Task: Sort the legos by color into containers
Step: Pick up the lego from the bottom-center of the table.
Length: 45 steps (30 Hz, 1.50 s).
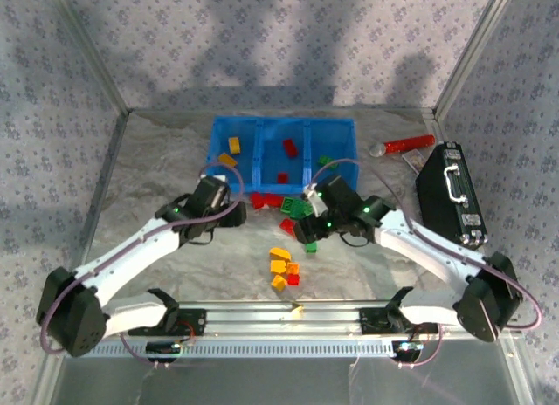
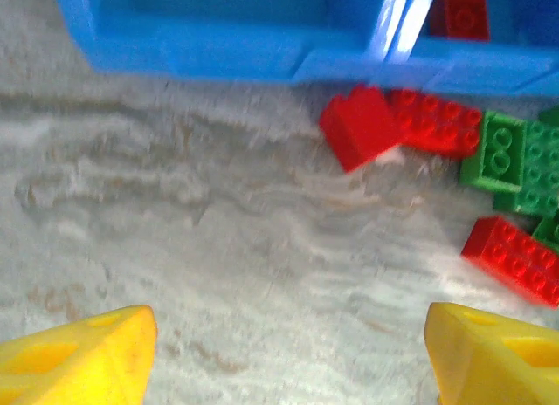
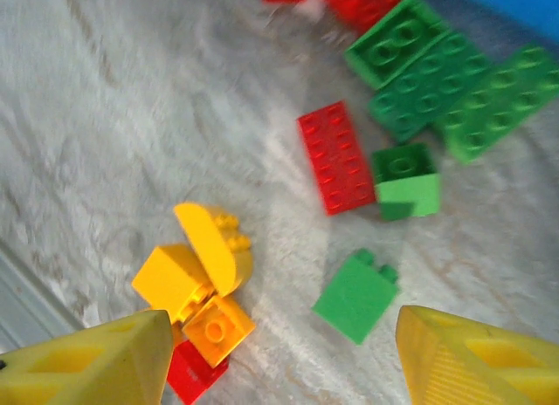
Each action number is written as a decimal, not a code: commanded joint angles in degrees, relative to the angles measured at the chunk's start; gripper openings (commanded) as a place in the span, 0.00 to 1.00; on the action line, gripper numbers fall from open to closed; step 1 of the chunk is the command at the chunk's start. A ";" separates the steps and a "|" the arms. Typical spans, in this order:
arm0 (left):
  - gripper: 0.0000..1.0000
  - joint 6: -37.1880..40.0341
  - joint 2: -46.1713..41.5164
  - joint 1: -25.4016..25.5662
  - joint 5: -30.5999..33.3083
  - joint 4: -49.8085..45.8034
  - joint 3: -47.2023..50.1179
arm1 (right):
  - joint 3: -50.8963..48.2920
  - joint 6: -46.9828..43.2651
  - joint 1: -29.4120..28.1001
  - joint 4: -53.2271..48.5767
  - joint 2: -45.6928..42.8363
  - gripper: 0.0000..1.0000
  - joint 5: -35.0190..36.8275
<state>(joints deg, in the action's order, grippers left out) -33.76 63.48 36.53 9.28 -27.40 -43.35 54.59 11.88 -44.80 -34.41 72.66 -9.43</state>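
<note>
red legos (image 2: 432, 121) beside blue tray (image 2: 218, 60) at left wrist, yellow cluster (image 3: 205, 265) at right wrist (both jaws apart)

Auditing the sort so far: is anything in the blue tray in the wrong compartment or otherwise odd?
Nothing stands out. The tray holds yellow bricks left, red bricks middle, a green brick right; no colors mixed.

Glossy plastic legos (image 3: 336, 156), smooth blue plastic tray (image 2: 218, 56), matt mottled grey table (image 2: 218, 248)
</note>
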 commanded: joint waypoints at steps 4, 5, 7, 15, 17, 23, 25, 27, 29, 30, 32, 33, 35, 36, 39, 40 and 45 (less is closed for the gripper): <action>0.79 -4.90 -12.86 0.42 -3.39 0.88 7.57 | 6.89 -8.54 -8.12 -5.49 13.72 0.72 -2.61; 0.78 -5.14 -14.29 0.45 -3.16 0.19 8.19 | 8.04 -9.36 -9.00 -6.08 16.02 0.72 -1.91; 0.78 -5.69 -16.94 0.41 -2.95 -1.34 9.40 | 10.41 -10.62 -10.74 -7.47 20.16 0.72 -0.45; 0.76 -7.15 -22.38 0.44 -2.53 -3.04 12.50 | 16.59 -10.97 -11.81 -6.85 26.97 0.71 1.62; 0.75 -6.99 -22.67 0.39 -2.36 -3.36 12.42 | 17.58 -10.74 -11.65 -6.87 28.29 0.69 2.17; 0.74 -6.02 -21.82 0.46 -1.98 -3.44 11.91 | 18.63 -10.36 -11.37 -6.49 31.19 0.67 3.87; 0.74 -5.97 -21.54 0.47 -1.96 -3.26 11.81 | 18.41 -10.39 -11.13 -6.39 31.68 0.67 4.00; 0.74 -5.81 -21.17 0.39 -1.85 -3.00 11.80 | 18.11 -10.38 -10.84 -6.15 32.17 0.67 3.98; 0.73 -5.79 -20.85 0.43 -1.69 -2.89 11.80 | 17.79 -10.21 -10.67 -5.52 32.68 0.67 4.33; 0.73 -5.75 -20.70 0.42 -1.59 -2.76 11.80 | 17.62 -10.14 -10.61 -5.13 32.87 0.65 4.73; 0.73 -5.87 -20.42 0.43 -1.62 -2.35 11.97 | 17.10 -9.87 -10.42 -3.95 33.24 0.62 5.04; 0.73 -5.86 -20.36 0.44 -1.67 -2.22 11.98 | 16.88 -9.77 -10.26 -3.49 33.45 0.61 5.04; 0.73 -5.88 -20.03 0.39 -1.60 -2.09 11.89 | 16.79 -9.85 -10.31 -3.38 34.09 0.58 5.51; 0.72 -5.74 -19.91 0.33 -1.57 -2.09 11.81 | 16.80 -9.90 -10.25 -3.51 34.36 0.57 5.69; 0.72 -5.59 -19.87 0.36 -1.28 -2.13 11.80 | 16.61 -9.93 -10.48 -3.42 34.69 0.55 5.88; 0.72 -5.61 -19.95 0.32 -1.13 -2.13 11.72 | 16.37 -9.88 -10.66 -3.38 34.65 0.55 6.15; 0.70 -5.27 -20.17 0.25 -0.23 -2.67 10.91 | 16.33 -9.28 -11.26 -3.46 34.74 0.41 7.48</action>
<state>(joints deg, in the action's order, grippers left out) -39.94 43.62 36.56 7.49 -29.82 -31.29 71.40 2.59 -55.55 -37.47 106.96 -3.57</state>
